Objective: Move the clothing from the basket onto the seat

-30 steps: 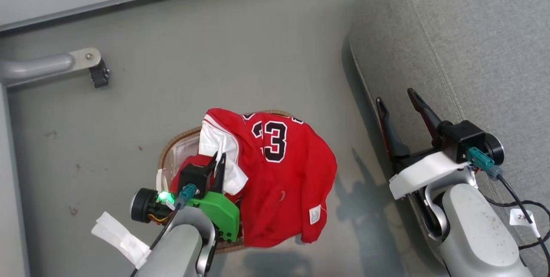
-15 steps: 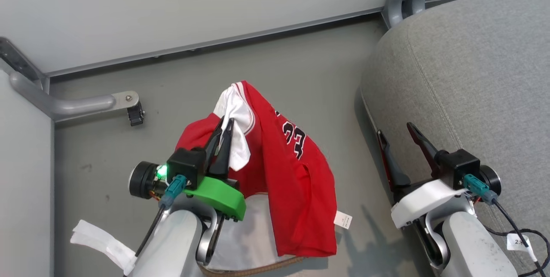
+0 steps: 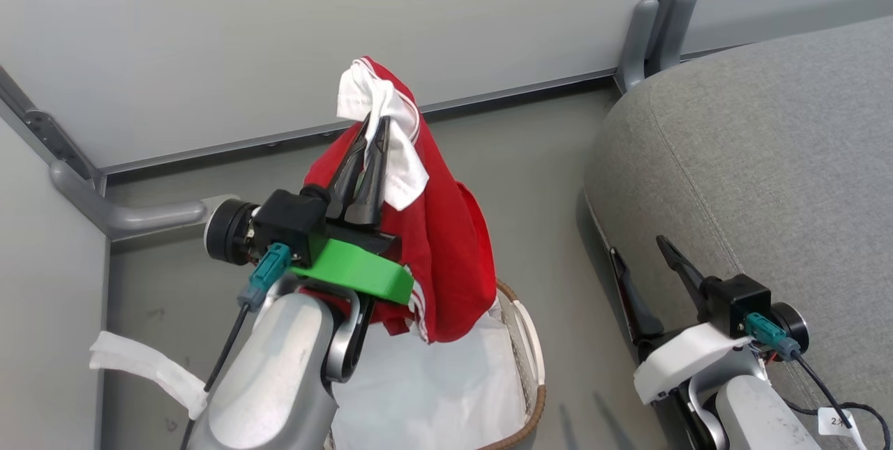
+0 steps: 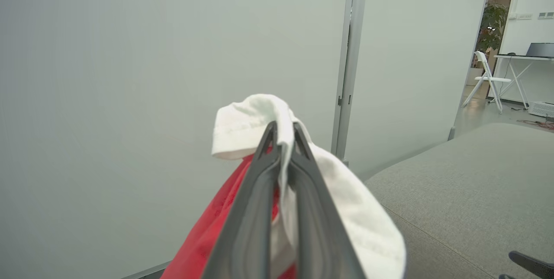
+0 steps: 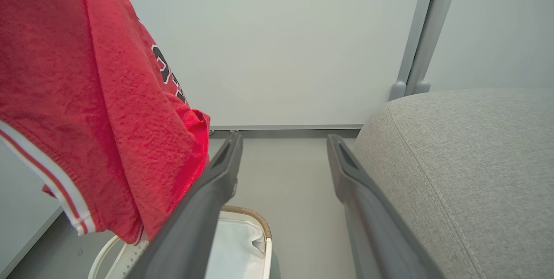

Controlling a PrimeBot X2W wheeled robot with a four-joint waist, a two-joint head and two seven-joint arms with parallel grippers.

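Observation:
My left gripper (image 3: 371, 128) is shut on a fold of the clothing (image 3: 446, 255), a red jersey with a white inner side, and holds it up in the air. The jersey hangs down over the basket (image 3: 531, 352), whose brown woven rim and white liner lie below it. In the left wrist view the fingers (image 4: 259, 192) pinch white fabric of the clothing (image 4: 346, 201). My right gripper (image 3: 636, 246) stands open and holds nothing, beside the grey seat (image 3: 767, 157). The right wrist view has the clothing (image 5: 86, 97) at the left and the seat (image 5: 467, 162) at the right.
Pale partition walls (image 3: 279, 38) with a grey upright post (image 3: 645, 38) stand behind the basket and seat. A grey floor bracket (image 3: 139, 213) juts out at the left. Grey floor (image 3: 551, 157) lies between basket and seat.
My left gripper has lifted the jersey out of the basket, so it now hangs free above it. The head view has tilted upward. The right gripper stays open beside the seat.

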